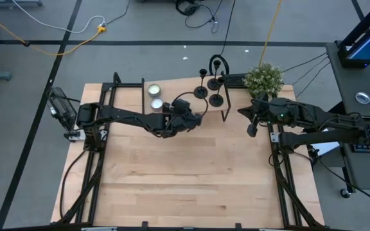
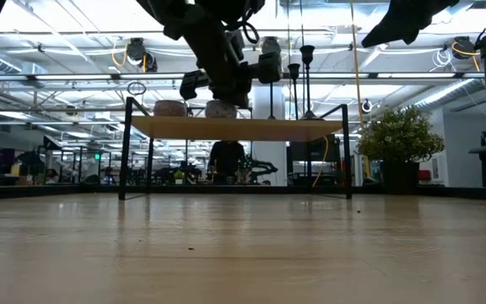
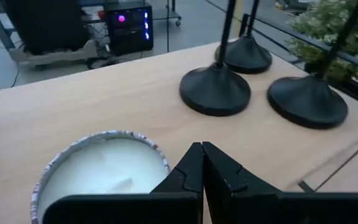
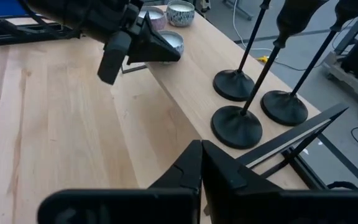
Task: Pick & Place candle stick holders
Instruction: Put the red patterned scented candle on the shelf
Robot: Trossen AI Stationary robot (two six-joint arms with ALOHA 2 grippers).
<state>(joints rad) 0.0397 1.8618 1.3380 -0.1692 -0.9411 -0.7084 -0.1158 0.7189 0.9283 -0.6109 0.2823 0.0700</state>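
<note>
The 3 matte-black candle stick holders [image 1: 209, 85], round disc bases with thin stems, stand clustered on a raised light-wood shelf [image 1: 185, 96] at the table's [image 1: 185, 179] far edge. The left gripper [image 3: 202, 163] hangs clenched and empty beside a white candle in a patterned cup; the right gripper [image 4: 201, 160] hovers clenched and empty near the holders, beside a leafy potted plant [image 1: 263, 79].

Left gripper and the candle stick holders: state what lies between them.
Only bare shelf board separates the shut left gripper from the candle stick holders, per the left wrist view.

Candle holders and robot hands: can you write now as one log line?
three matte-black disc-base candle stick holders: standing on raised wooden shelf | left gripper: shut, empty, by white candle | right gripper: shut, empty
</note>
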